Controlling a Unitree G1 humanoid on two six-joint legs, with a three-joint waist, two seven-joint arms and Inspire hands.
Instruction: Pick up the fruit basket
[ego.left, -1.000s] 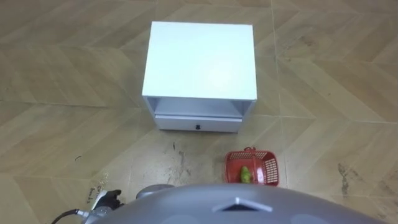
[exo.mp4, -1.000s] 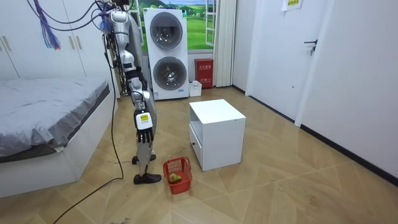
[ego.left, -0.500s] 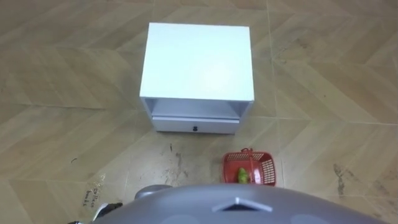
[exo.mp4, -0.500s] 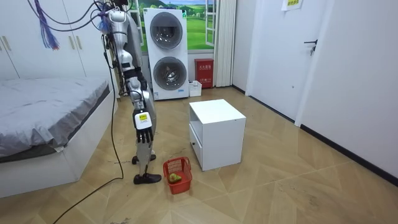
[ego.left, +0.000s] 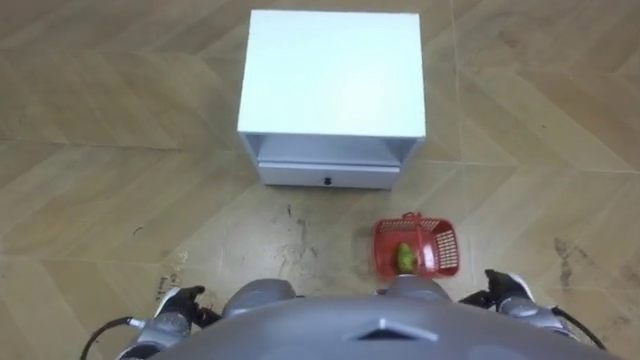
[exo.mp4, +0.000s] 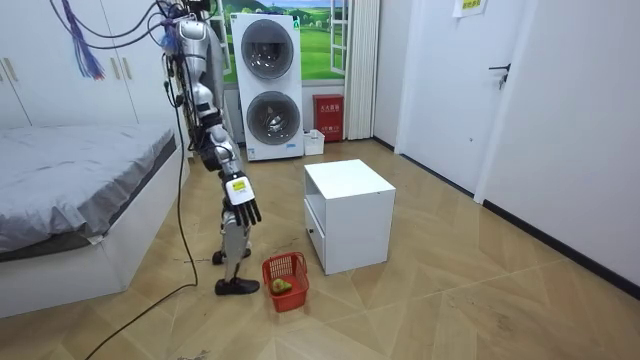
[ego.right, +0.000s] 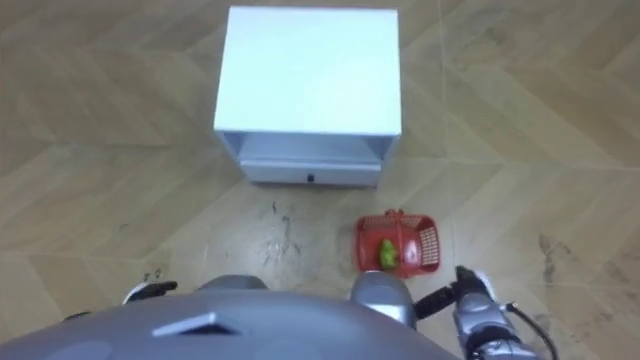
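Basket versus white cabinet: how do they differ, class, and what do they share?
The basket is red mesh; the cabinet is solid white. The basket is far smaller than the cabinet. The basket holds green fruit; the cabinet has a drawer. Both stand on the wooden floor.

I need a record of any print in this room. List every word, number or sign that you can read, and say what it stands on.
Nothing here can be read as text.
Yellow sign at the room view's top right: too small to read.
Red box beside the stacked washers: markings blurred.
White cabinet: no print visible.
Red fruit basket: no print visible.
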